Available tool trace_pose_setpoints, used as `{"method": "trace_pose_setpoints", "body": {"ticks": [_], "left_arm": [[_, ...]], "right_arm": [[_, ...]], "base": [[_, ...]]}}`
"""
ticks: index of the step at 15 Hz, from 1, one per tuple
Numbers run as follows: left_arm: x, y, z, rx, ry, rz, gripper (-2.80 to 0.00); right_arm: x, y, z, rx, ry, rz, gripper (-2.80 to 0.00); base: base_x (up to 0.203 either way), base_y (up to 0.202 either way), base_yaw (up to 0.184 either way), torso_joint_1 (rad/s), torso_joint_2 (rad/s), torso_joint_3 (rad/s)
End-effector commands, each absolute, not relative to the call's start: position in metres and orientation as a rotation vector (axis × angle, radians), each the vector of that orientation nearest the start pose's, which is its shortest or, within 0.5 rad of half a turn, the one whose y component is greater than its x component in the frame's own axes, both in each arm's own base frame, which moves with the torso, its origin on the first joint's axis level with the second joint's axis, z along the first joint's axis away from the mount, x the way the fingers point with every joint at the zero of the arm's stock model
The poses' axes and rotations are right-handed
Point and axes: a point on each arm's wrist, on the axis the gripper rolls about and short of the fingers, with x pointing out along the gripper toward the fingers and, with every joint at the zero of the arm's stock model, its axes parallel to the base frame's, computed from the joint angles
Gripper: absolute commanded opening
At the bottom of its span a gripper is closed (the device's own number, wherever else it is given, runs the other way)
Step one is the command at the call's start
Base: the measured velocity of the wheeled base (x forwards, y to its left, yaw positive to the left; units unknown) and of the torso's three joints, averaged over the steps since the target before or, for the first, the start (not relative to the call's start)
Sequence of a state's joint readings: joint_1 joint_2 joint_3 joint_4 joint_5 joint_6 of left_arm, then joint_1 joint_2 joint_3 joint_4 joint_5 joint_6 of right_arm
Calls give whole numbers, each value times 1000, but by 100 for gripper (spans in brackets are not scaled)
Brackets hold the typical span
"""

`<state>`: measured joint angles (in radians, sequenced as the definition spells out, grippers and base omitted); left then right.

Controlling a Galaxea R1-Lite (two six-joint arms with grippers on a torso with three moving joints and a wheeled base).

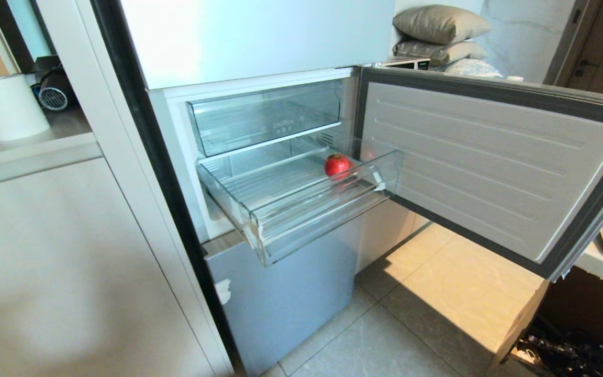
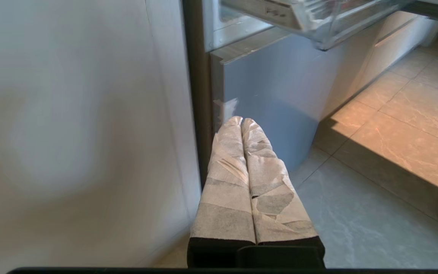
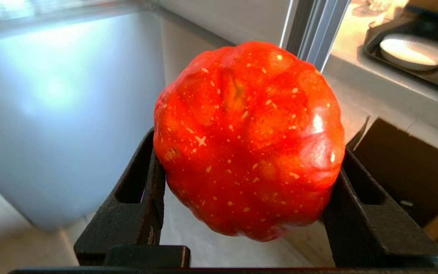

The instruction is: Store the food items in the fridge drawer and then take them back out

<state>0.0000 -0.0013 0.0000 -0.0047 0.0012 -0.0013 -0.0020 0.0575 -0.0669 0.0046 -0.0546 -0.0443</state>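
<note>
1. While one red fruit (image 1: 337,165) sits in the fridge drawer (image 1: 327,222), our right gripper (image 3: 247,179) clamps the 2nd fruit (image 3: 249,140) by its sides, prob. for storing.
2. Left gripper (image 2: 242,122) is closed, empty, parked low by the fridge, clear of the drawer.

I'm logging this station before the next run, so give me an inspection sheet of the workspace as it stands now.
Surface: tiled floor, part sunlit; no worktop in use.
Job's things: fridge drawer pulled out, one red fruit on its ribbed floor near the right wall; second red fruit clamped off the floor in the right tool.
Clutter: clear bin above the drawer, pushed in; pillows stacked behind the fridge door.
Grippers: right tool shut on the second red fruit; left tool shut, nothing in it, low before the lower fridge panel.
Cables: dark tangle in the cardboard box.
Surroundings: counter tray with a white plate.
</note>
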Motion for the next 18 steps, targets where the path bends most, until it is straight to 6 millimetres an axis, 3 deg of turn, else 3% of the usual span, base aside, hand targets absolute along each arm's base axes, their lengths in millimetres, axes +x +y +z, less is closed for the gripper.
{"method": "trace_pose_setpoints", "body": {"ticks": [1, 4, 6, 9, 12, 15, 18], "left_arm": [[-23, 0, 75, -2, -5, 2, -280], [-23, 0, 75, -2, -5, 2, -280], [-23, 0, 75, -2, -5, 2, -280], [-23, 0, 76, -2, -6, 2, -280], [-23, 0, 76, -2, -6, 2, -280], [-23, 0, 76, -2, -6, 2, -280], [-23, 0, 75, -2, -5, 2, -280]], "right_arm": [[-14, -2, 120, 2, 49, -114, -280], [29, -10, 159, 127, 228, -381, -280], [64, -34, 170, 201, 313, -605, -280], [106, -89, 178, 282, 327, -776, -280], [134, -146, 184, 327, 326, -881, -280], [151, -209, 179, 350, 347, -981, -280], [153, -266, 163, 358, 337, -1077, -280]], "base": [[0, 0, 0, 0, 0, 0], [0, 0, 0, 0, 0, 0], [0, 0, 0, 0, 0, 0], [0, 0, 0, 0, 0, 0], [0, 0, 0, 0, 0, 0], [0, 0, 0, 0, 0, 0], [0, 0, 0, 0, 0, 0]]}}
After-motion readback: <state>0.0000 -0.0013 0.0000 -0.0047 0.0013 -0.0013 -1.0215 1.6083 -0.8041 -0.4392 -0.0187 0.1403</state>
